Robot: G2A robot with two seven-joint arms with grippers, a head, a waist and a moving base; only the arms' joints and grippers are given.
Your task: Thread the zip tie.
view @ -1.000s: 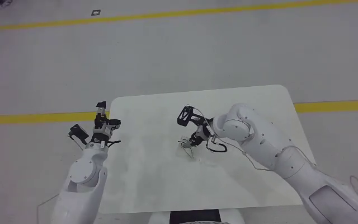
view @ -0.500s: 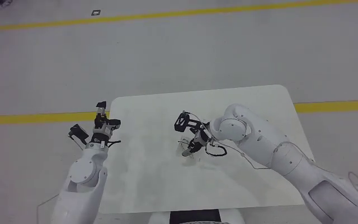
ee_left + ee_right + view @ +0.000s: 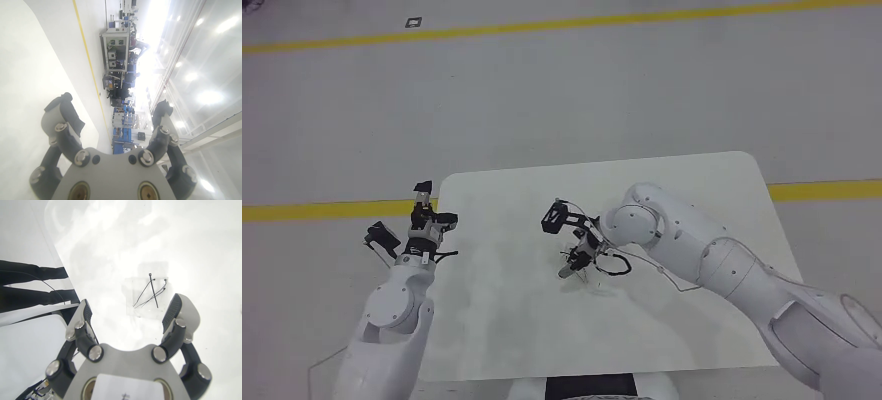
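At least three black zip ties [image 3: 153, 291] lie crossed in one clear tray [image 3: 130, 298] near the middle of the table [image 3: 113, 247]. The right gripper [image 3: 131, 299] hangs over it, jaws wide apart and empty. The left gripper [image 3: 114, 101], likewise spread and empty, sits at the table's left edge.

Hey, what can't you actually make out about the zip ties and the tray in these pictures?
Right wrist view: the zip ties cross inside the clear tray; their count, and whether any is threaded, is too small to tell.
Right wrist view: one tray corner sits hidden behind a finger of the open right hand.
Top view: the right hand covers much of the tray, so the ties cannot be read.
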